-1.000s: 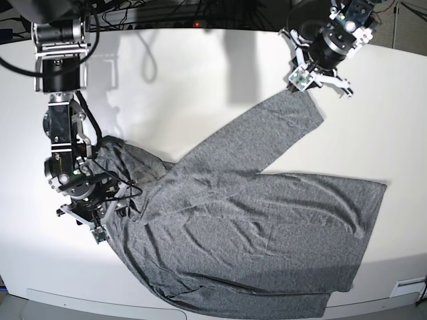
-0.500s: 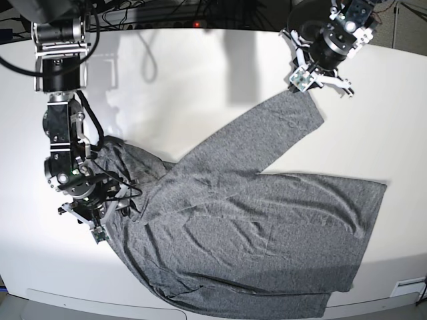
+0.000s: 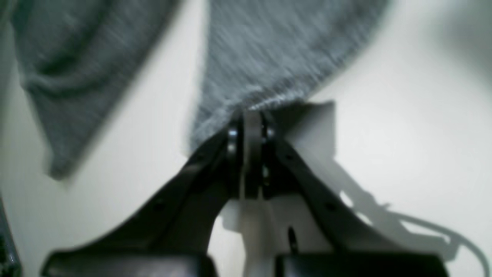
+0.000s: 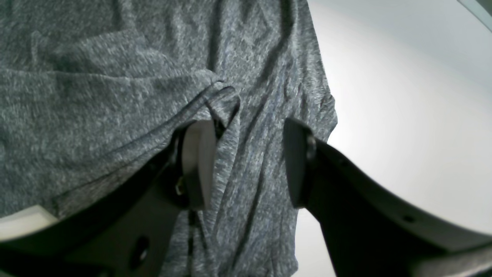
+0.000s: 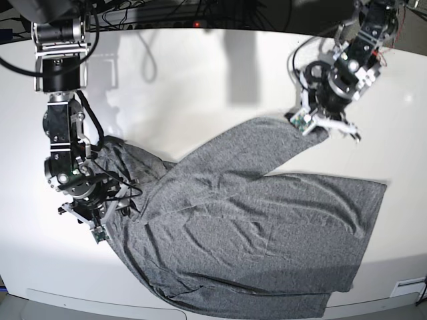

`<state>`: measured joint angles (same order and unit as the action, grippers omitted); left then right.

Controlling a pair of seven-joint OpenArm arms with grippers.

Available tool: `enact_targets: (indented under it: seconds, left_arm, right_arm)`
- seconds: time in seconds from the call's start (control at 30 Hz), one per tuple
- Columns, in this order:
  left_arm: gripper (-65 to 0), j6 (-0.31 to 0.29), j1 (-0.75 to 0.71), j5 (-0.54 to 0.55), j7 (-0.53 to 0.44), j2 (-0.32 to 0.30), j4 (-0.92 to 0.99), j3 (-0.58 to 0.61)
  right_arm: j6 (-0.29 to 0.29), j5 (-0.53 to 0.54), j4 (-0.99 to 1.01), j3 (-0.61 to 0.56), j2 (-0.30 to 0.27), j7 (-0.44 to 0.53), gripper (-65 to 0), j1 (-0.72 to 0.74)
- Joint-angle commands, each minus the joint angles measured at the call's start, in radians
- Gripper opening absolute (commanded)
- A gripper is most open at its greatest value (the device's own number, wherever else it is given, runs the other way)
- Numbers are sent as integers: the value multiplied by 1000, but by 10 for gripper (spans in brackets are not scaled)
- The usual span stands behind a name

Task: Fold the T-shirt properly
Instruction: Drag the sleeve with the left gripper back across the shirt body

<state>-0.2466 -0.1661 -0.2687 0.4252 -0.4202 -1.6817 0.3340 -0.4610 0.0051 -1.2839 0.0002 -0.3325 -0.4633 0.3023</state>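
The heather-grey T-shirt lies spread and wrinkled on the white table, one long sleeve running up to the right. My left gripper is shut on that sleeve's cuff. In the left wrist view its closed fingertips pinch the cuff's hem, and the sleeve hangs blurred beyond them. My right gripper hovers over the bunched left end of the shirt. The right wrist view shows this gripper open, with grey fabric lying below the fingers and a small fold beyond the left finger's tip.
A thin cable's shadow loops on the table at the back left. Dark cables and equipment line the far edge. The shirt's hem reaches close to the table's front edge. Bare white surface lies right of the sleeve.
My left gripper has moved toward the front with the cuff in it, and the sleeve's end has come inward. The right arm has not moved.
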Motion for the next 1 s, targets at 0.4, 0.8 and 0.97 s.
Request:
enact_targets:
  seconds: [0.4,0.8,0.97]
  left_arm:
    - [-650,10,288,79,48,-80,-11,-6]
    - [-650,10,486,116,-156,-95,343,-6]
    - [-650,10,589,117,-184,-95,470,-6]
  right_arm:
    - [4,6,-18,6,-9,21,-359,27]
    - [4,6,-18,6,-8,6,-359,27]
    - [4,7,-18,6,-8,5,-359,27]
